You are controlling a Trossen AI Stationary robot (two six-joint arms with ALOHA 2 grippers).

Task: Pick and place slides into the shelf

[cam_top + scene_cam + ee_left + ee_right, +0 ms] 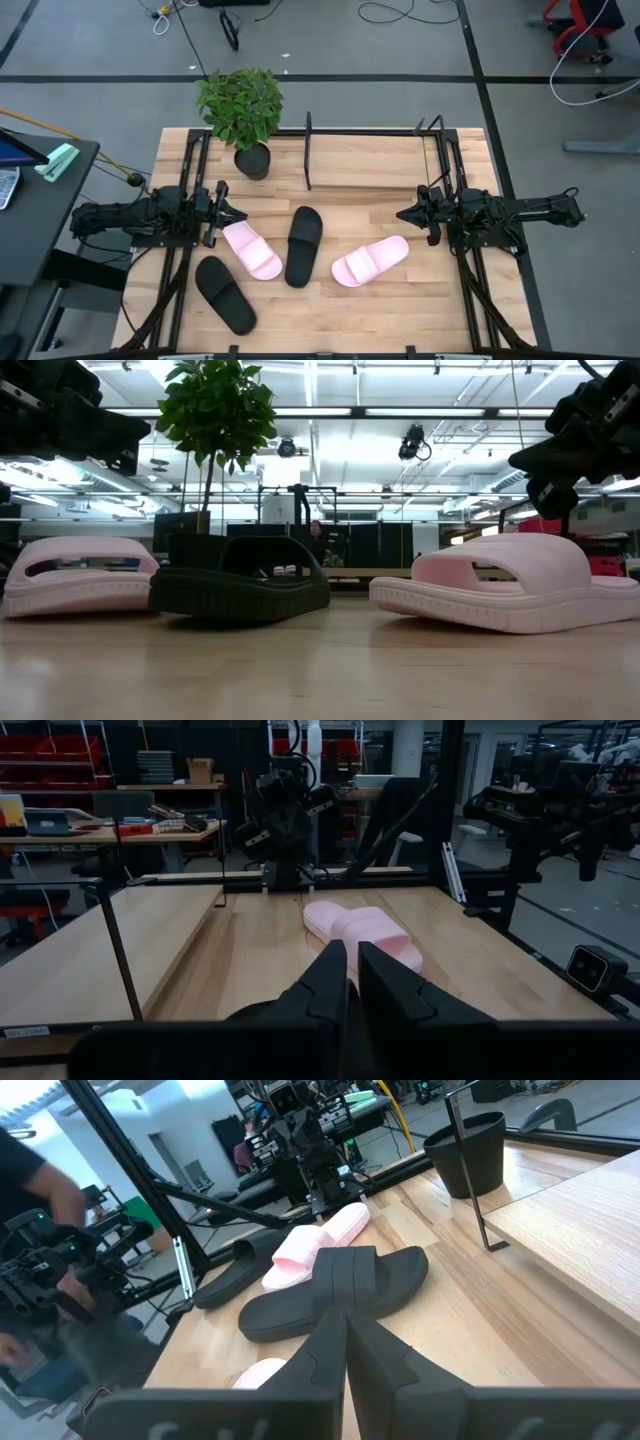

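Observation:
Four slides lie sole-down on the wooden table. One pink slide (252, 250) is below my left gripper (222, 205). A black slide (303, 245) lies mid-table, and a second pink slide (370, 260) is near my right gripper (405, 213). The other black slide (225, 293) lies toward the near left. The shelf's light wooden base (375, 160) sits at the far edge between thin black end frames (308, 150). Both grippers hover above the table, facing each other, shut and holding nothing. The left wrist view shows my left gripper (352, 975), and the right wrist view my right gripper (347, 1342).
A potted plant (243, 110) stands at the far left, beside the shelf's left end frame. A dark side desk (40, 200) stands off the table's left. A person (40, 1170) shows beyond the table in the right wrist view. Bare wood runs along the near edge (380, 320).

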